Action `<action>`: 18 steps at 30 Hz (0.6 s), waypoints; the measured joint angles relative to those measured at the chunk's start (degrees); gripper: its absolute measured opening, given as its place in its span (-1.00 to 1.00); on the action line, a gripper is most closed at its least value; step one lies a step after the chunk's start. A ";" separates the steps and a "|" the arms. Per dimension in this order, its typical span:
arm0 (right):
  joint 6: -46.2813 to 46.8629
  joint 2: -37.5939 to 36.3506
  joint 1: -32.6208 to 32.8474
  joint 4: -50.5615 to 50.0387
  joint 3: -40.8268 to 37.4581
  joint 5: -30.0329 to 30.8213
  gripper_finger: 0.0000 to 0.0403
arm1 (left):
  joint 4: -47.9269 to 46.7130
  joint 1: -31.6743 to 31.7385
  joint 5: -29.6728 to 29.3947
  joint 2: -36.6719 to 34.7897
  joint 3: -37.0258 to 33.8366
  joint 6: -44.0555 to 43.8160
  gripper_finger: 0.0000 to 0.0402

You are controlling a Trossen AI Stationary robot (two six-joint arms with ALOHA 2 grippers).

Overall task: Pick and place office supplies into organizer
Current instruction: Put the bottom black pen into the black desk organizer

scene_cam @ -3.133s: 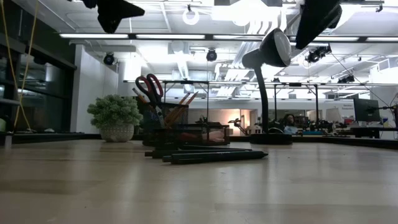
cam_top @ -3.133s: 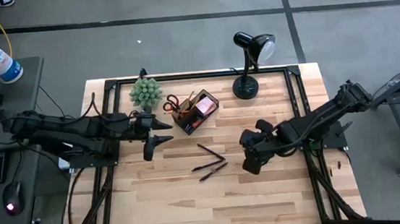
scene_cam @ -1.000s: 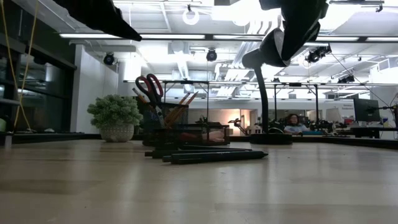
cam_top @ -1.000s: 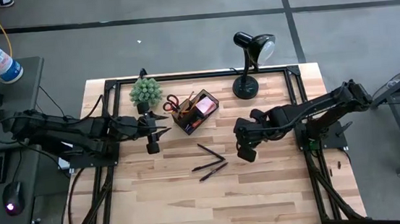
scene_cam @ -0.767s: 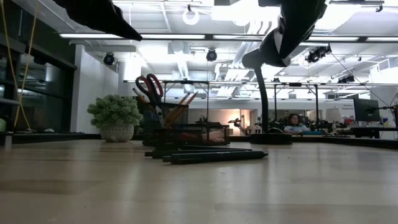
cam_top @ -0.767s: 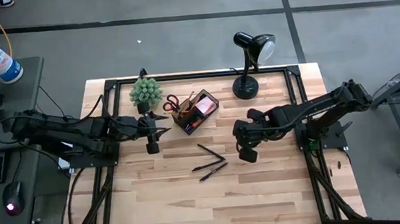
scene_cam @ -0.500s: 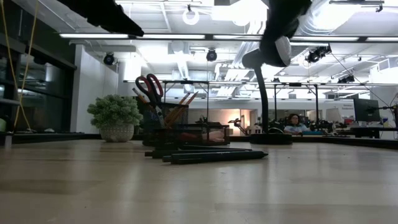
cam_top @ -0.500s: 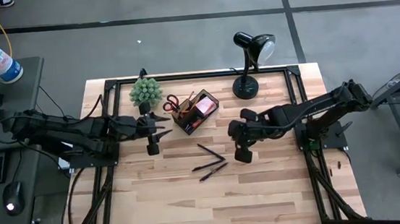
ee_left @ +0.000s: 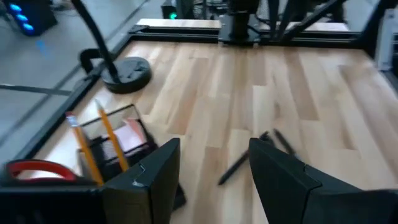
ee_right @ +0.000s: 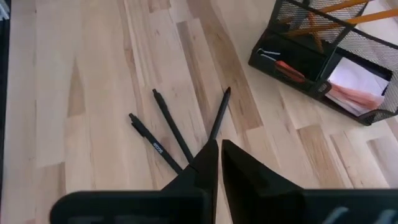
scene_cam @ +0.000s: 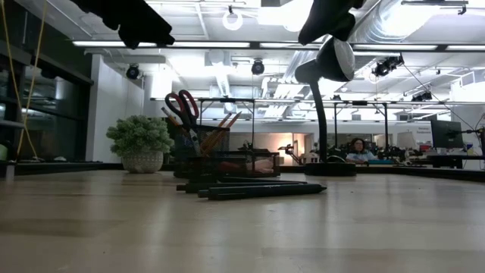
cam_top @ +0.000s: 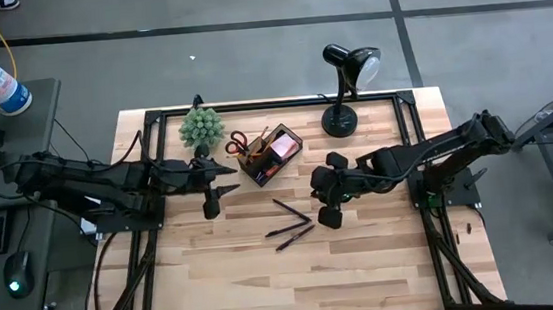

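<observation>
From above, the wooden table [cam_top: 366, 258] fills mid-frame; my left gripper [cam_top: 220, 179] hovers left of centre with fingers spread and empty, and my right gripper [cam_top: 323, 203] hangs right of centre, fingers pinched together on nothing. The desk lamp [cam_top: 343, 87] stands at the upper right, the green plant [cam_top: 200, 128] upper left of centre. The organizer [cam_top: 269, 153] sits just above centre, holding red scissors [cam_top: 237, 142], orange pencils [ee_left: 93, 148] and a pink pad [ee_right: 357, 96]. My right wrist view separates three black pens [ee_right: 177, 132] lying loose on the wood, apart from the organizer. The low view shows them stacked in front of it, both grippers high overhead.
</observation>
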 joint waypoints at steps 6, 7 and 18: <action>2.67 0.00 0.04 0.30 0.00 -2.35 -0.90 | 0.02 -0.02 3.74 0.00 0.00 -1.29 -0.11; 2.68 0.00 0.01 0.32 0.00 -3.34 -0.90 | 0.01 -0.02 3.83 0.00 0.00 -2.07 -0.11; 6.31 0.05 -1.68 0.31 0.00 -12.31 -0.78 | -0.51 -0.02 7.66 0.00 0.00 -7.63 -0.11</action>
